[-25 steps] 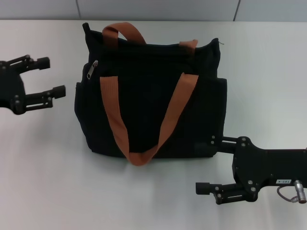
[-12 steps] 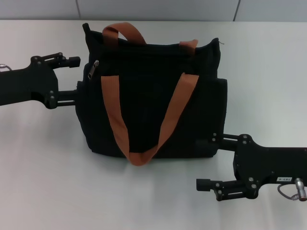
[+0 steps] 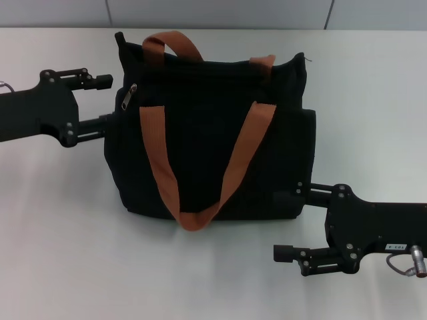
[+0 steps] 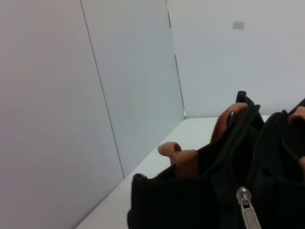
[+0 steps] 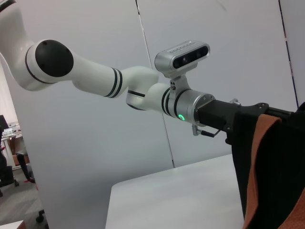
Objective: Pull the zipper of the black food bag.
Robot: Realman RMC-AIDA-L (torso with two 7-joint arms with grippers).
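The black food bag [image 3: 207, 140] lies in the middle of the white table with two orange-brown strap handles [image 3: 157, 160] across it. Its silver zipper [image 3: 129, 97] pull sits near the bag's upper left corner and also shows close up in the left wrist view as the zipper [image 4: 248, 212]. My left gripper [image 3: 105, 101] is open at the bag's left edge, its fingertips just short of the pull. My right gripper [image 3: 288, 221] is open at the bag's lower right corner, with one finger against the fabric.
The white table [image 3: 60, 233] runs to a grey wall at the back. In the right wrist view the left arm [image 5: 143, 93] with its wrist camera reaches to the bag's edge [image 5: 271, 167].
My left gripper came in from the far left to the bag's left edge, then shifted slightly toward the back. The right gripper has barely moved.
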